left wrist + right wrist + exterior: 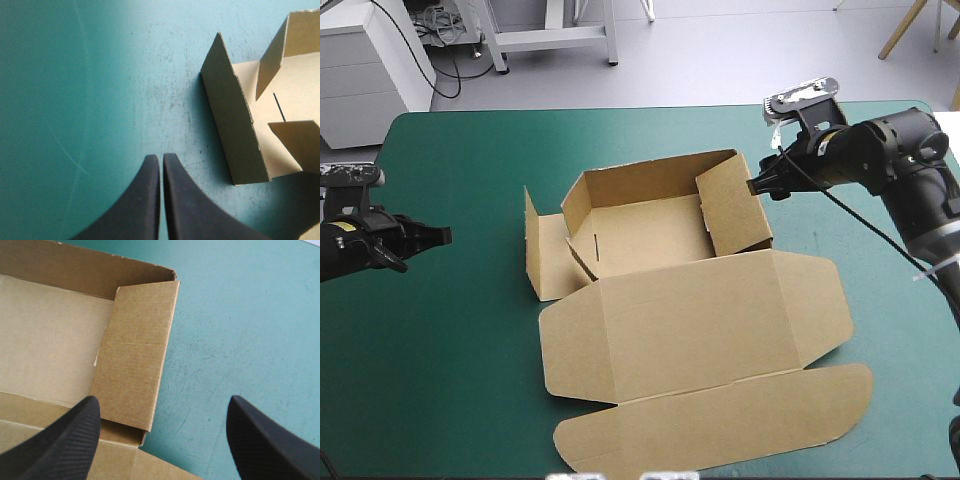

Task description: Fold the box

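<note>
The brown box (650,235) lies mid-table as an open tray. Its back wall is raised and its right wall (735,205) is folded inward. The lid (700,320) lies flat toward the front edge. A left side flap (533,250) stands upright, splayed outward. My left gripper (444,236) hovers left of the box, shut and empty. In the left wrist view its tips (161,161) point past the flap (235,125). My right gripper (758,186) is at the box's right back corner. It is open (164,401), hovering above the right wall (135,355).
Bare teal-green cover (460,340) stretches between the left gripper and the box. More cover (240,330) lies to the right of the box. The lid's front flap (720,425) reaches close to the table's front edge.
</note>
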Robot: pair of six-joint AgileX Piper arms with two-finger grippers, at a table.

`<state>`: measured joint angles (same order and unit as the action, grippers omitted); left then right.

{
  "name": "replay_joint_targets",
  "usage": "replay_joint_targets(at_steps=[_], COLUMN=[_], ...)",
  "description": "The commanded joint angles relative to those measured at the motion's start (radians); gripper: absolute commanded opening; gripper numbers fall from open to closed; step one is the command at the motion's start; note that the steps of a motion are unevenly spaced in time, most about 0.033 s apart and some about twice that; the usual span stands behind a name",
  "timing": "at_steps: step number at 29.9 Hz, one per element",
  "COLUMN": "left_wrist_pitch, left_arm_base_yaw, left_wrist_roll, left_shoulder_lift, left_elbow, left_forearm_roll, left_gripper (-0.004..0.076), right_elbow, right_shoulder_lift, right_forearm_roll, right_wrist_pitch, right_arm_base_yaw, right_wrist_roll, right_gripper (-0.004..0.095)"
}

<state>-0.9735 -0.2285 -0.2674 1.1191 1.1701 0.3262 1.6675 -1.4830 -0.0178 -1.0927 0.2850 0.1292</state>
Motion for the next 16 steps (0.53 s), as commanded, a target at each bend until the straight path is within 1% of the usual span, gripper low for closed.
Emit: replay_joint_targets(at_steps=[1, 8, 16], left_wrist_pitch=[0.046, 0.046, 0.046], left_arm_base_yaw=[-0.001, -0.001, -0.001], left_wrist_roll=[0.003, 0.003, -0.009], left_shoulder_lift=[-0.017, -0.017, -0.017], left_elbow=[0.028, 0.028, 0.028], left_forearm_roll=[0.025, 0.025, 0.025], left_gripper=[0.0006, 0.0006, 0.0005], right_elbow=[0.028, 0.028, 0.030], right_shoulder_lift=[-0.021, -0.197, -0.370], right_forearm_roll=[-0.005, 0.011, 0.049], right_wrist_pitch=[0.066, 0.107, 0.129], right_arm_base_yaw=[-0.003, -0.003, -0.003], right_wrist_roll=[0.000, -0.009, -0.007], right_gripper=[0.0661, 0.0661, 0.0654])
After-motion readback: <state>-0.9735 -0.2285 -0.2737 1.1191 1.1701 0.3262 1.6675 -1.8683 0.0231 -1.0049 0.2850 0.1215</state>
